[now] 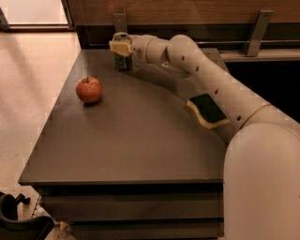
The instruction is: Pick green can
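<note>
- You have one green can (123, 62) on the tabletop (131, 145). It stands upright near the far edge, toward the far left corner.
- You have one pincer (120, 47), set around the can from its right side and covering its upper part. You cannot tell from here whether it is clamped on the can or loose around it.
- There is one red apple (89, 89), upright with its stem up. It sits near the left edge, nearer to you than the can and well apart from it.
- There is one sponge (207, 110), yellow with a dark green top, lying flat near the right edge.
- The tabletop is dark grey and matte, with a thick slab front at the near edge.
- A pale, shiny floor (28, 84) runs along the left side, and a wood-panelled wall (187, 11) stands behind the far edge.
- Two metal brackets are on that wall, one (120, 21) just behind the can and one (256, 30) toward the far right corner.
- The white arm (211, 79) reaches from the near right corner across the right side to the can. It passes right alongside the sponge and hides part of the right edge.
- A black object (18, 222) sits on the floor below the near left corner. You cannot tell what it is.
</note>
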You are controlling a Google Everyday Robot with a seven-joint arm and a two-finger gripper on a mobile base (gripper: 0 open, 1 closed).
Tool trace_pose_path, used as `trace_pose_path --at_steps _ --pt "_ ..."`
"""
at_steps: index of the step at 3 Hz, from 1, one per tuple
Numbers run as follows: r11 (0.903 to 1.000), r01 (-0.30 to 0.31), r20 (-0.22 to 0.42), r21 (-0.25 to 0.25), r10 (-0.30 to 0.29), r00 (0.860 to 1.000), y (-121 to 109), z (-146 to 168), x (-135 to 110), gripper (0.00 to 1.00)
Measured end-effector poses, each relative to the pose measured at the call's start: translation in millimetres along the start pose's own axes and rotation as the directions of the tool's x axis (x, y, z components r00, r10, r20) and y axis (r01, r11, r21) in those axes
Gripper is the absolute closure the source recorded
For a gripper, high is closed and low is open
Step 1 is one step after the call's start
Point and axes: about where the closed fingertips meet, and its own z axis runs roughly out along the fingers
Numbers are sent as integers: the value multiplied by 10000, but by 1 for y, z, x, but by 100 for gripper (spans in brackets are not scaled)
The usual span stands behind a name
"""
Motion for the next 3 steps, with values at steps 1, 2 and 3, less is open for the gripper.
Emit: trace_pose_path --at_steps 1,2,3 --pt "9998 -4 -106 -205 2 9999 7 3 -5 100" --pt "9986 308 -266 -435 -320 9991 20 -3 -23 100" --pt "9950 821 -385 -573 -844 9957 34 -17 -54 100"
